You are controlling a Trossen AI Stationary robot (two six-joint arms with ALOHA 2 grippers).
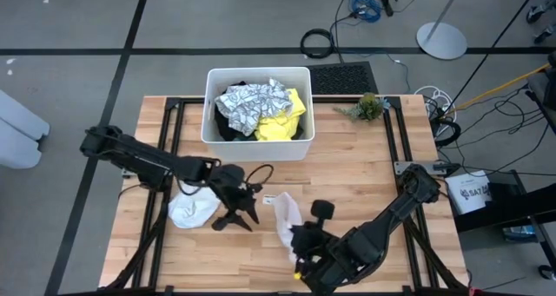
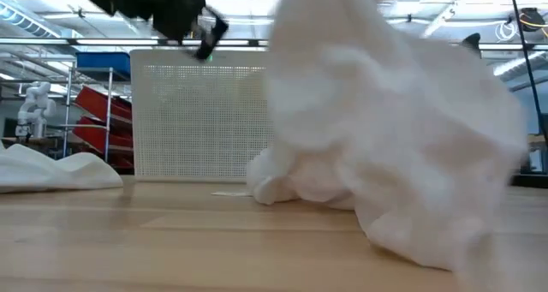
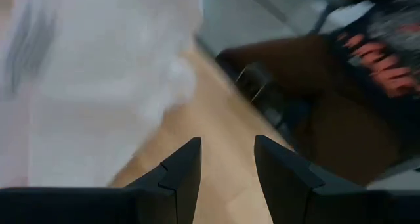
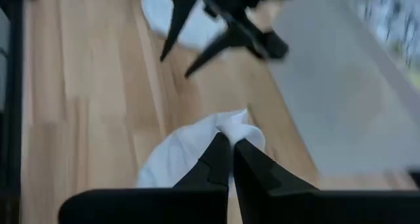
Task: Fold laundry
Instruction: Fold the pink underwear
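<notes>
1. Right pincer (image 1: 291, 235), near-centre of bench (image 1: 365, 170): tips together, pinched on edge of a small white cloth (image 1: 286, 216). Cloth trails from it toward the far side, long axis near-to-far.
2. Left pincer (image 1: 236, 218): tips apart, empty, just left of that cloth; second white cloth (image 1: 193, 206) lies bunched at its own left.
3. Left arm = nearer the free end, so likely it takes the far corner to spread it.
4. Rest of laundry (image 1: 261, 109) piled in tub (image 1: 258, 147), far-centre.
</notes>
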